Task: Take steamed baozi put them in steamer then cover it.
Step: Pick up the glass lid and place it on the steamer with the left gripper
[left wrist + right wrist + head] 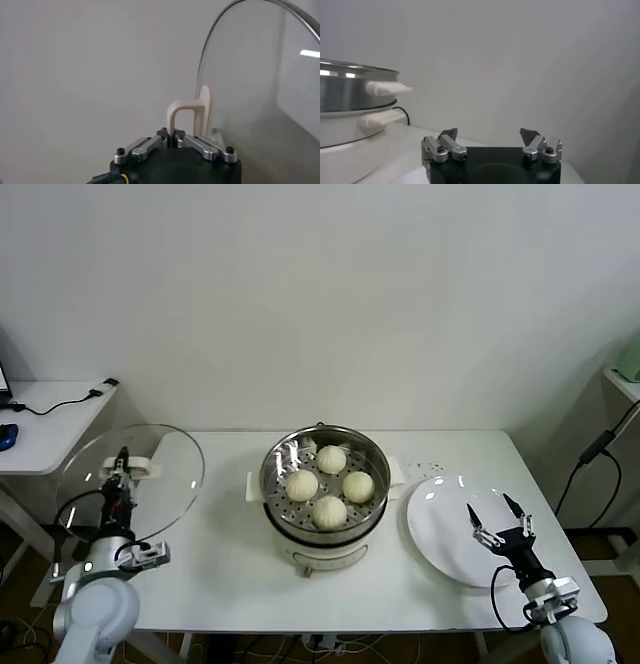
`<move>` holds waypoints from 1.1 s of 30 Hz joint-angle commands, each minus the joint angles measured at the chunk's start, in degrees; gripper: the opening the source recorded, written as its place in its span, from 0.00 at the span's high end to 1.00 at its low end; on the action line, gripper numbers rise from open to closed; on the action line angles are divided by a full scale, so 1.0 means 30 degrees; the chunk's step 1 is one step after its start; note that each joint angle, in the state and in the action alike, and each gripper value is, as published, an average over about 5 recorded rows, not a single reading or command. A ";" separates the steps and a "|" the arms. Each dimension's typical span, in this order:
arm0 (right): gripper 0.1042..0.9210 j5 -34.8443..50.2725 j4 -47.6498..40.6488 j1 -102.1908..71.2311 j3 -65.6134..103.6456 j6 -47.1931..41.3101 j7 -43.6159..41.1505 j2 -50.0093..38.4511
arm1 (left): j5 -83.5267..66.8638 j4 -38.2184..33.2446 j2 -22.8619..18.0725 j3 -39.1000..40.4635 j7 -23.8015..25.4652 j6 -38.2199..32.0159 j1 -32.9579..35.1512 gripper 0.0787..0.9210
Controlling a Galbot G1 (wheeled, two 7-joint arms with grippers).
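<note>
Showing only overhead, four baozi [331,484] fill the steamer [300,554].

The buns [330,484] were cream-white and plain. The steamer [325,536] was shiny steel on a white base, its tray dotted with small holes. The lid [160,474] was clear glass with a white handle. The plate [445,534] and table [230,564] were white.
</note>
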 commanded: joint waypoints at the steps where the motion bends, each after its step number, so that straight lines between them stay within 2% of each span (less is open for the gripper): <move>1: 0.12 -0.0526 -0.0414 0.0649 -0.0304 -0.0156 0.0297 -0.0051 | -0.1245 -0.5697 0.4253 0.6107 0.2912 0.7237 -0.1270 0.92; 3: 0.12 -0.0615 -0.0493 0.0748 -0.0353 -0.0181 0.0337 -0.0060 | -0.0841 -0.5639 0.4395 0.7722 0.3638 0.7747 -0.2375 0.92; 6: 0.12 -0.0688 -0.0630 0.0876 -0.0356 -0.0182 0.0346 -0.0071 | 0.0023 -0.5422 0.3890 0.9708 0.5272 0.8222 -0.3847 0.92; 9: 0.12 -0.0727 -0.0833 0.1000 -0.0319 -0.0145 0.0344 -0.0079 | 0.1415 -0.4787 0.2637 1.1513 0.6644 0.8293 -0.5398 0.92; 14: 0.12 -0.0806 -0.1084 0.1064 -0.0166 -0.0001 0.0339 0.0039 | 0.4269 -0.2921 -0.0488 1.3741 0.8256 0.8293 -0.7290 0.92; 19: 0.12 -0.0788 -0.1220 0.0850 0.0180 0.0200 0.0293 -0.0028 | 0.6243 -0.0566 -0.4050 1.4756 0.8357 0.8229 -0.7924 0.92; 21: 0.12 -0.0759 -0.1285 0.0756 0.0327 0.0293 0.0271 -0.0099 | 0.6634 0.0281 -0.4997 1.4910 0.8193 0.8169 -0.8110 0.92; 26: 0.12 -0.0720 -0.1391 0.0563 0.0629 0.0479 0.0220 -0.0230 | 0.6885 0.1748 -0.6341 1.5344 0.7685 0.8221 -0.8349 0.92; 33: 0.12 -0.0723 -0.1373 0.0521 0.0705 0.0536 0.0195 -0.0240 | 0.6899 0.2885 -0.7256 1.5275 0.7290 0.8281 -0.8199 0.92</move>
